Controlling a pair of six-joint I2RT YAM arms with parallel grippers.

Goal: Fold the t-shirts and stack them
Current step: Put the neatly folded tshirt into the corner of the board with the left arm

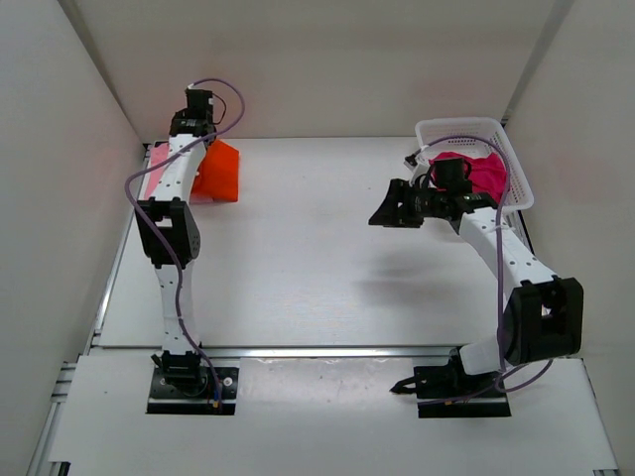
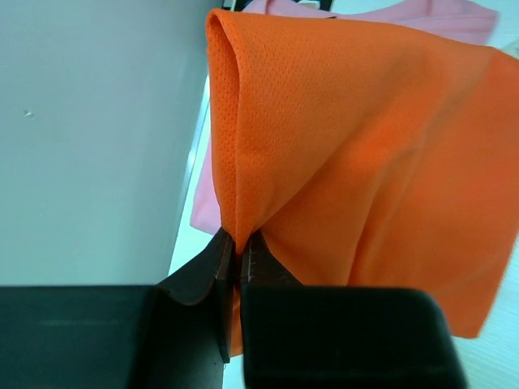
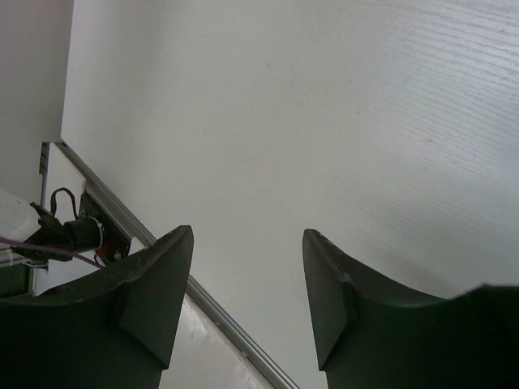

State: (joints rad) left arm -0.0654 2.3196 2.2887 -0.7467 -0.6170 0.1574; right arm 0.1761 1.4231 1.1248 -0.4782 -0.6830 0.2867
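My left gripper [image 1: 204, 141] is at the far left of the table, shut on a fold of the bright orange t-shirt [image 1: 219, 173]. In the left wrist view the orange t-shirt [image 2: 365, 154] hangs from the closed gripper [image 2: 241, 245]. The light pink t-shirt [image 1: 157, 165] lies under it on the table and also shows in the left wrist view [image 2: 454, 18]. The deep magenta t-shirt [image 1: 480, 171] lies bunched in the white mesh basket [image 1: 433, 130]. My right gripper [image 1: 387, 214] is open and empty above the table, left of the basket; it also shows in the right wrist view [image 3: 247, 243].
White walls close in the table on the left, back and right. The basket stands in the far right corner. A metal rail [image 1: 327, 350] runs along the table's near edge, with the arm bases in front of it.
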